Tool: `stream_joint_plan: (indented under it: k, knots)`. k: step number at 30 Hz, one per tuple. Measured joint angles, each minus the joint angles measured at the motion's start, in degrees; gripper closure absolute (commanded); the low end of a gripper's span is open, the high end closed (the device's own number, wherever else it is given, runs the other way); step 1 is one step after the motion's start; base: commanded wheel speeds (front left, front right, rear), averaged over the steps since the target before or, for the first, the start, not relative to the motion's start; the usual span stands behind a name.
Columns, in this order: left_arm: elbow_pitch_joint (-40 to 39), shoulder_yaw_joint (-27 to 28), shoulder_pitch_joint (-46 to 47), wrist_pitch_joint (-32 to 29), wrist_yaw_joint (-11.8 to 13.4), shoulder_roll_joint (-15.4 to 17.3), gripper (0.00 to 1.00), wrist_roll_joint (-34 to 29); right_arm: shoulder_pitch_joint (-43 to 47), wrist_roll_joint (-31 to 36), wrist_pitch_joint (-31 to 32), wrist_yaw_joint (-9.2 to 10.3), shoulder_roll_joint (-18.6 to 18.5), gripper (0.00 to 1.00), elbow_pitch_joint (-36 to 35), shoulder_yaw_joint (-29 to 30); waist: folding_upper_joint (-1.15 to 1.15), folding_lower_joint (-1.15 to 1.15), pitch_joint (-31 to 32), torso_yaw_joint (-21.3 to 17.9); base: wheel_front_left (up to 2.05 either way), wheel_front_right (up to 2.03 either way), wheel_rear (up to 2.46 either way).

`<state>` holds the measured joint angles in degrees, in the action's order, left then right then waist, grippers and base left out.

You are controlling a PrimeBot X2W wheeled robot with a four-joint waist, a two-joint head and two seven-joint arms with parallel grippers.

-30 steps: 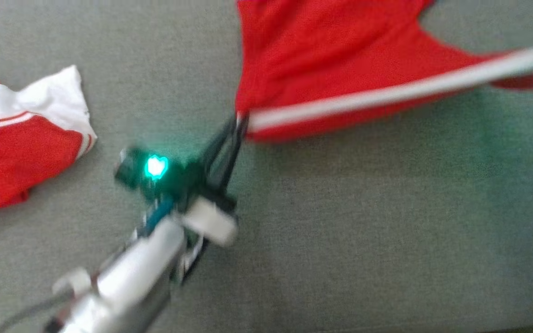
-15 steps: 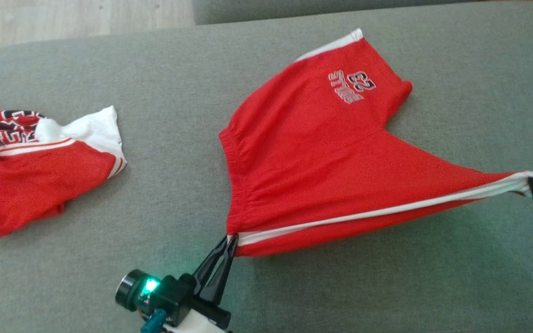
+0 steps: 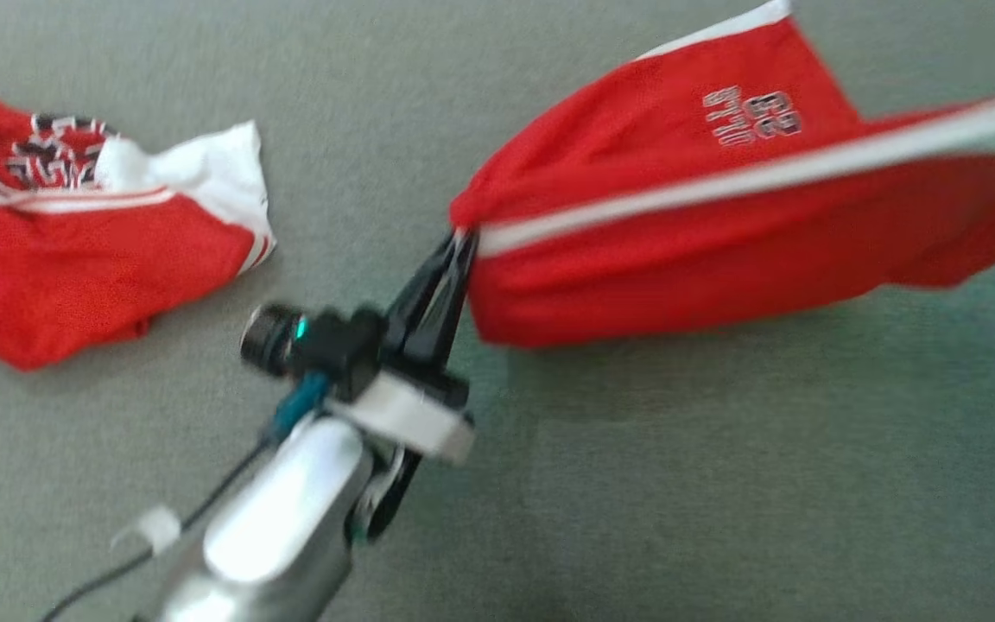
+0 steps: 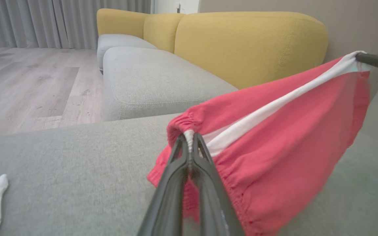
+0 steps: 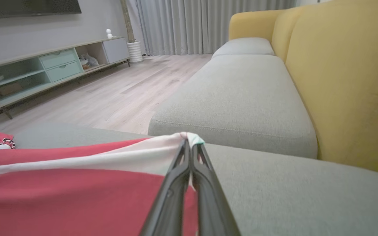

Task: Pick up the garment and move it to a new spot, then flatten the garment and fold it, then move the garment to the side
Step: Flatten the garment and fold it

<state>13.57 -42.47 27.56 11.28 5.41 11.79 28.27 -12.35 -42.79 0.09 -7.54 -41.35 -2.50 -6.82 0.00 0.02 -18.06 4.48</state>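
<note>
head view: the left gripper (image 3: 461,238) is clenched on the waistband corner of the red shorts (image 3: 722,250). the shorts hang lifted over the grey sofa seat (image 3: 722,484), toward its far right part, stretched along a white side stripe that runs out past the right of the view. a crumpled red and white shirt (image 3: 91,242) lies well apart, toward the seat's left side. left wrist view: the two dark fingers pinch the gathered elastic at the stripe's end, and the right gripper (image 4: 361,57) holds the stripe's other end at the leg hem. the cloth sags between them as a doubled bag, not a flat sheet. right wrist view: its fingers are closed tight on a small tuck of hem, with little cloth past the tips and the yellow backrest (image 5: 340,82) close beside. the risk, as i judge it, is that thin bite: pull the stripe any tauter and the hem could slip out, dropping one end in a heap. set down while doubled, the shorts would likely land creased, and a swing leftward might drag them onto the shirt.
</note>
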Motion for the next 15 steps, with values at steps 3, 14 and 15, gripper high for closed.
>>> stream_joint_plan:
  k: [3,14,15]
  knots:
    - [3.46,0.12,4.60,-0.94,-0.80,-2.14,1.00,0.00,-6.53,0.02,2.13,0.00,-2.08,1.00,3.25,-2.12,0.00,0.00,-2.47,1.53,0.00,0.00,0.00]
    - [14.62,0.05,15.87,-0.99,-0.54,-7.11,1.00,-1.29,-26.21,-0.07,5.31,0.00,-6.41,1.00,14.22,-15.29,0.00,0.00,-9.62,6.42,0.00,0.00,0.00]
    - [15.56,0.03,16.16,-0.76,-0.53,-7.38,1.00,-1.29,-27.73,-0.08,5.30,0.00,-6.46,1.00,15.06,-16.62,0.00,0.00,-10.11,6.68,0.00,0.00,0.00]
